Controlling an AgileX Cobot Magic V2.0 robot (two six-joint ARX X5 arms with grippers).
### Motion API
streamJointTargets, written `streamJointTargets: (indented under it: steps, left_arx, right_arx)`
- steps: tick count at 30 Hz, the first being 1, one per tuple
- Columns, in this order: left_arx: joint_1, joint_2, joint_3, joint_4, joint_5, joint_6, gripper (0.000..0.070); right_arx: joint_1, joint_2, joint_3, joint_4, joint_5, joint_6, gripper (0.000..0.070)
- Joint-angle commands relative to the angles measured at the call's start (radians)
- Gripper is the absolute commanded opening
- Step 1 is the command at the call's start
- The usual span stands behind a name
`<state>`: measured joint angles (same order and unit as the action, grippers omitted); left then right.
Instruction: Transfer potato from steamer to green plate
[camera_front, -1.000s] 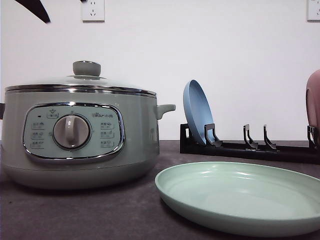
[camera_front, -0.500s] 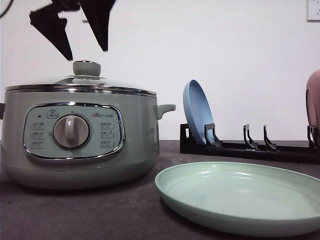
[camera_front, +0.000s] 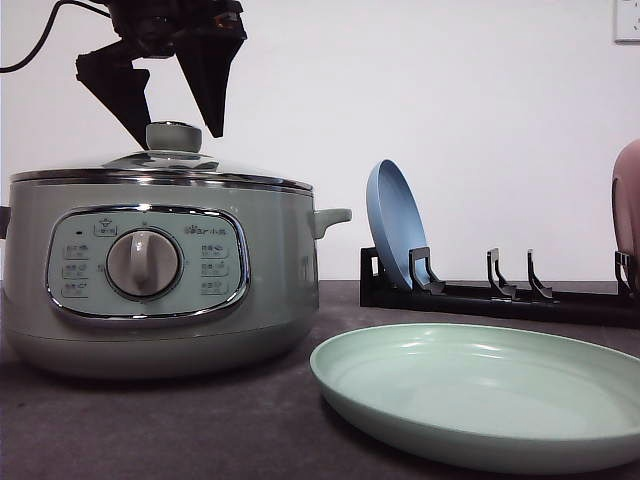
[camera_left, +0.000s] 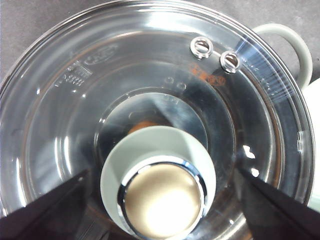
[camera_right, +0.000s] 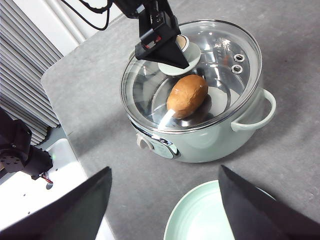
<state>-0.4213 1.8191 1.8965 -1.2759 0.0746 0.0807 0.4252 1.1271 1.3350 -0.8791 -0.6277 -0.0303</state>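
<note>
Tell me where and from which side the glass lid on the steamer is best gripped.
Probably by the knob at the centre of the glass lid, from straight above: it stands upright, and the open left gripper straddles it, one finger on each side.

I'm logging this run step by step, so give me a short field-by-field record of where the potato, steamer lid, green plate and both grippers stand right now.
potato: inside the steamer, seen through the glass lid
lid: on the pot, knob not yet gripped
left gripper: open, fingers straddling the knob from above
right gripper: open, high above the table, holding nothing
green plate: on the table to the right of the steamer, nothing on it
rack: behind the plate, holds a blue plate on edge
</note>
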Motion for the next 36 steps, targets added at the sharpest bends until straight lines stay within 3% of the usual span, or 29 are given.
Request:
streamJointTargets:
  steps: [1,4,14,17,29,36]
  left_arx:
    - [-0.006,0.020,0.030,0.000,-0.008,0.008,0.0502]
    - [-0.006,0.022,0.030,-0.010,-0.008,0.008,0.0463]
    - [-0.006,0.041,0.030,-0.018,-0.008,0.005,0.0455]
    - [-0.006,0.041,0.030,-0.018,-0.009,0.005,0.0392]
    - [-0.006,0.040,0.030,-0.043,-0.009,0.005,0.0016]
    - [-0.006,0.031,0.039,-0.043,-0.009,0.005,0.0001]
  right_arx:
    - [0.006,0.009,0.013,0.003,0.000,-0.015,0.0420]
    - [0.006,0.009,0.013,0.003,0.000,-0.015,0.0420]
    - [0.006,0.009,0.013,0.003,0.000,-0.015,0.0420]
    - [0.006,0.009,0.013,0.003,0.000,-0.016,0.0420]
    - [0.006,0.009,0.013,0.004,0.000,-0.016,0.0420]
    - [0.006,0.009,0.013,0.008,0.000,-0.015,0.0420]
